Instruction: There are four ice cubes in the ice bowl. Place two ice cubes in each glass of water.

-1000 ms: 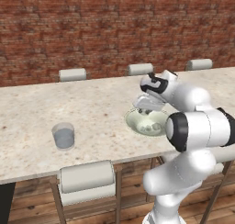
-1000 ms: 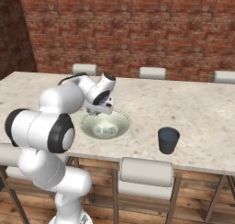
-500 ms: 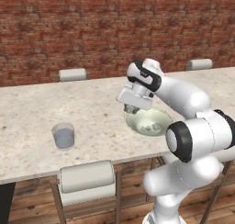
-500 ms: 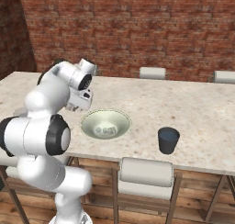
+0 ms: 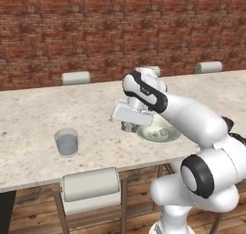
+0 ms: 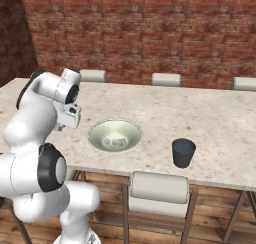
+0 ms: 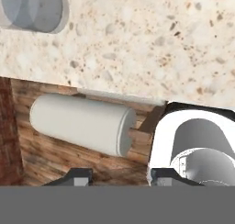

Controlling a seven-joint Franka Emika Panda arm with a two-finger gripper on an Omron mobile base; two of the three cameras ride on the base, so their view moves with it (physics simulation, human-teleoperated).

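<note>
The pale greenish ice bowl (image 5: 145,134) (image 6: 100,133) sits on the stone counter with small pale ice cubes (image 5: 158,131) (image 6: 116,143) lying in it. My gripper (image 5: 129,127) (image 6: 61,128) hangs just above the counter, left of the bowl and clear of its rim. One see-through glass of water (image 5: 66,142) (image 7: 34,7) stands further left near the counter's front edge. The dark navy glass (image 6: 183,153) stands right of the bowl. In the hand view my gripper (image 7: 121,176) shows two tips set apart. Whether an ice cube sits between them is hidden.
A padded chair (image 5: 91,185) (image 7: 80,124) is tucked under the counter's front edge below the gripper. Another chair (image 6: 157,188) stands in front of the dark glass. More chair backs (image 5: 76,77) line the far side before a brick wall.
The arm has lifted out of the bowl and swung left over the counter, toward the see-through glass. The spacing of the fingers looks the same.
</note>
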